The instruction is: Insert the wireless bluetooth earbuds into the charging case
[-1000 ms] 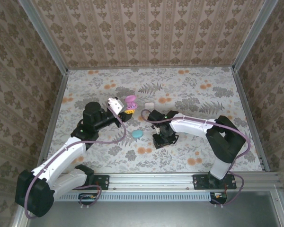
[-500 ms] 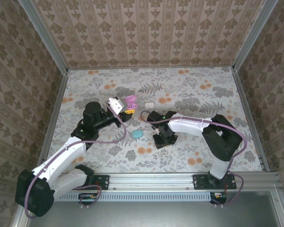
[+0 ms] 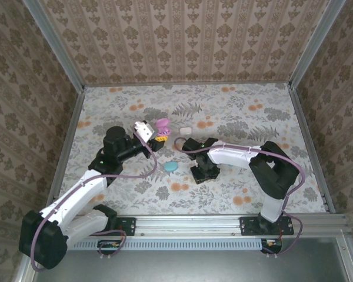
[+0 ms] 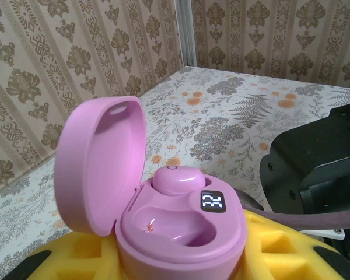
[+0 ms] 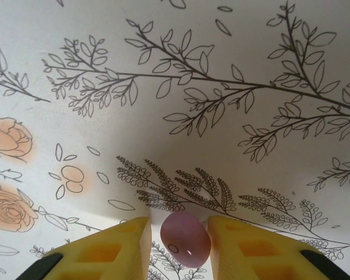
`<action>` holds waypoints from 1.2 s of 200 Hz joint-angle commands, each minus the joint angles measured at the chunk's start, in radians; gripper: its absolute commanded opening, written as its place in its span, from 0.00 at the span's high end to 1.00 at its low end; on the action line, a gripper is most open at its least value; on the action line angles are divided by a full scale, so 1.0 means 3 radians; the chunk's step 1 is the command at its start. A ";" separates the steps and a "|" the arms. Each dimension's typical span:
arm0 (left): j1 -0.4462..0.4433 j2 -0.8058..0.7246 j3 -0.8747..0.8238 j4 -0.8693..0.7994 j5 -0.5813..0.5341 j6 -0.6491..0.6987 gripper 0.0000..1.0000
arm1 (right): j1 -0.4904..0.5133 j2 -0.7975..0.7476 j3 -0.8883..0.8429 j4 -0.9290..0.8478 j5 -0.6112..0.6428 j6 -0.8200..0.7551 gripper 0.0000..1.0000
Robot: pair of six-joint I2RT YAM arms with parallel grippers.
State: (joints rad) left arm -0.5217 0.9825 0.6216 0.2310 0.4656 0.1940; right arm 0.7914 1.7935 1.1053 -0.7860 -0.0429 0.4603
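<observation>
A pink charging case (image 4: 181, 233) with its lid (image 4: 99, 163) swung up sits between yellow pads, my left gripper (image 4: 175, 265) shut on it. One pink earbud (image 4: 178, 178) is seated in the far well; the near well is bare. From above, this case (image 3: 162, 125) is held over the table left of centre. My right gripper (image 3: 201, 174) points down at the table. Its yellow fingers (image 5: 122, 248) straddle a second pink earbud (image 5: 185, 239) lying on the table. The right pad touches the bud, and a thin gap shows at the left pad.
A teal oval case (image 3: 171, 167) lies on the flowered table between the arms. A whitish case (image 3: 186, 130) lies just right of the held pink one. My right arm's black body (image 4: 321, 169) is close beside the held case. Patterned walls (image 3: 182, 41) enclose the table.
My right gripper's fingers have drawn closer around the pink earbud, and that arm has edged slightly left. My left arm and the case have not moved.
</observation>
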 commanded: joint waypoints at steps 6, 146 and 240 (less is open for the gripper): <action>0.0016 0.0008 0.0014 0.0043 0.0002 -0.0054 0.67 | 0.0021 0.0085 0.0076 -0.0013 0.0095 0.0000 0.69; -0.0027 0.0195 0.0084 0.0178 0.0048 -0.0158 0.66 | -0.0119 -0.0509 -0.0028 0.0052 0.0199 0.0084 0.77; -0.0519 0.0925 0.0160 0.1220 -0.0177 -0.0440 0.67 | -0.0434 -0.2010 0.0465 0.0264 -0.0166 0.0453 0.74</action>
State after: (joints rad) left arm -0.6495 1.2186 0.6250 0.4625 0.4175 0.0944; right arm 0.6636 1.2221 1.1782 -0.7406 -0.0357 0.5533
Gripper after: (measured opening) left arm 0.369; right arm 0.255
